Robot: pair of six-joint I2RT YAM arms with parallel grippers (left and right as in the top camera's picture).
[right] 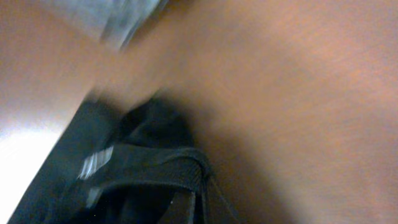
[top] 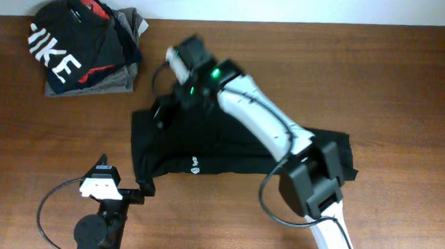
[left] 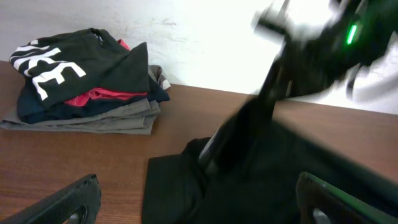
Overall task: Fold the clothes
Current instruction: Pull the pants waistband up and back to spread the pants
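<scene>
The clothes (top: 213,158) lay mostly flat on the counter (top: 408,81), folding hardly begun; my right end effector (top: 162,115) pinched their 10 o'clock corner, and my left end effector (left: 200,202) stood open at 7 o'clock.

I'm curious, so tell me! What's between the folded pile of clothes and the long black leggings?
Just bare wooden table lies between the folded pile and the black leggings. The overhead view shows it.

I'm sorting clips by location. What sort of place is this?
Likely a robotics lab bench rather than a home: a white robot arm works over a wooden table against a plain pale wall, with black leggings spread out and a pile of folded garments nearby.
</scene>
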